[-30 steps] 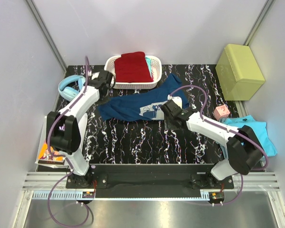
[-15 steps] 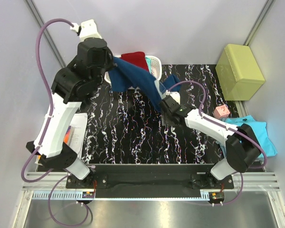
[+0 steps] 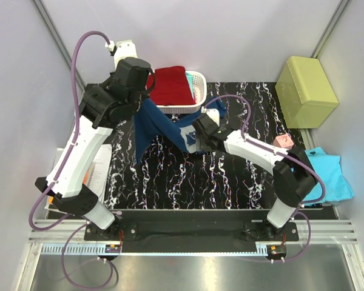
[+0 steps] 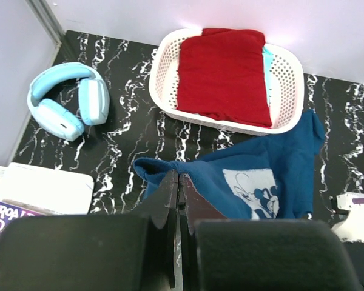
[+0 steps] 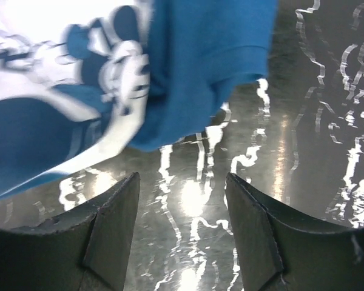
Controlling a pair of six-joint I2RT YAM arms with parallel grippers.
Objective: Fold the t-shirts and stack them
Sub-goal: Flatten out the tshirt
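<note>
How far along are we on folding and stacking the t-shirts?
Done: the dark red tee lies folded in the white basket. In hand: the navy tee hangs unfolded from the shut left end effector, with the open right end effector beside its print, holding nothing. Left: fold and stack the navy tee, then the turquoise tee lying crumpled at the far right.

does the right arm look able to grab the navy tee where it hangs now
Probably yes: the right pincer is open, with the navy tee hanging just ahead of it and nothing between them. The left pincer holds the tee up.
</note>
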